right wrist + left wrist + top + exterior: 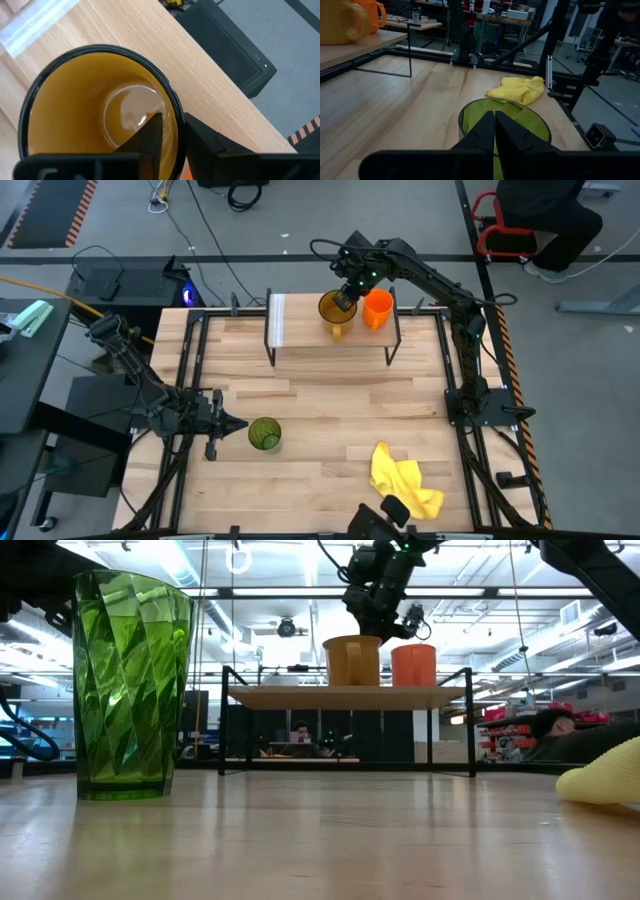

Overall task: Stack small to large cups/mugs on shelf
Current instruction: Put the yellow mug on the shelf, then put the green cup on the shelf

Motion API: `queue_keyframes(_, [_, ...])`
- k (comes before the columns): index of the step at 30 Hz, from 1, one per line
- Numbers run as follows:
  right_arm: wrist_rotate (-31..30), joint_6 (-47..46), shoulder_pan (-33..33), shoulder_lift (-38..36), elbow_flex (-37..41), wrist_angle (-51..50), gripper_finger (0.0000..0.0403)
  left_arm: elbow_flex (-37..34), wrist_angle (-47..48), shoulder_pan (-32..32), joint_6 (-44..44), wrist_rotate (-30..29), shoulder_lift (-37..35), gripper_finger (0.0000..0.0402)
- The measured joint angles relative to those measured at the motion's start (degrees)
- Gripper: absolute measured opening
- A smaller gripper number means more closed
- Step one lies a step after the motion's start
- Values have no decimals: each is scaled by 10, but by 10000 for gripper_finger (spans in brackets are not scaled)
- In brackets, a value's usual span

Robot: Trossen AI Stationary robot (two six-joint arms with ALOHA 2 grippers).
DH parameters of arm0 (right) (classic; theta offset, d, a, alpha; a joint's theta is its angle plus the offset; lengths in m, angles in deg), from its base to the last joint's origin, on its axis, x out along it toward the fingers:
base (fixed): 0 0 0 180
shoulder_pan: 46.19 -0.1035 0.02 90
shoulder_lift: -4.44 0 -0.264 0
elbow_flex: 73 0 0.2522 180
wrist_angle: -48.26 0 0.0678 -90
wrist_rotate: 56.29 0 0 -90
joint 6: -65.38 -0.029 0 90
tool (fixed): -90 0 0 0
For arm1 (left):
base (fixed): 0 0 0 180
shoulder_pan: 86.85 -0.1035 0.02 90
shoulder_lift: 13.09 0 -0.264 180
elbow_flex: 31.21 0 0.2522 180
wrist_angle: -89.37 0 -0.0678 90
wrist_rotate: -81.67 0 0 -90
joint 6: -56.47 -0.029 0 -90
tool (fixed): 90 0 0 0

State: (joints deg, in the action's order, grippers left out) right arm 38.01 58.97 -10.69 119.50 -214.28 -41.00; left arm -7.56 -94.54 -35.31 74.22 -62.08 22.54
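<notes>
On the low rack with a light wooden plank top and thin black legs (300,320), the right gripper (345,300) loosely straddles the rim of the amber-yellow handled mug (352,661), one finger (145,140) inside the wall and one outside. The small orange cup (378,309) stands just beside it on the same shelf. If the fingers lift away at a slant, they may drag the mug into the cup or tip it over the plank's edge. Near the desk's (330,405) front, the left gripper (232,425), its fingers nearly together, points at the tall translucent green tumbler (264,434), which a blunt approach could topple.
</notes>
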Motion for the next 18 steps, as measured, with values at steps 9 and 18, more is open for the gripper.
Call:
queue_keyframes(9, [-25, 0, 0, 0, 0, 12, 110, 0, 0, 0, 1, 0, 0, 14])
queue_keyframes(18, [-39, 2, 0, -1, -19, 16, 117, 0, 0, 0, 1, 0, 0, 22])
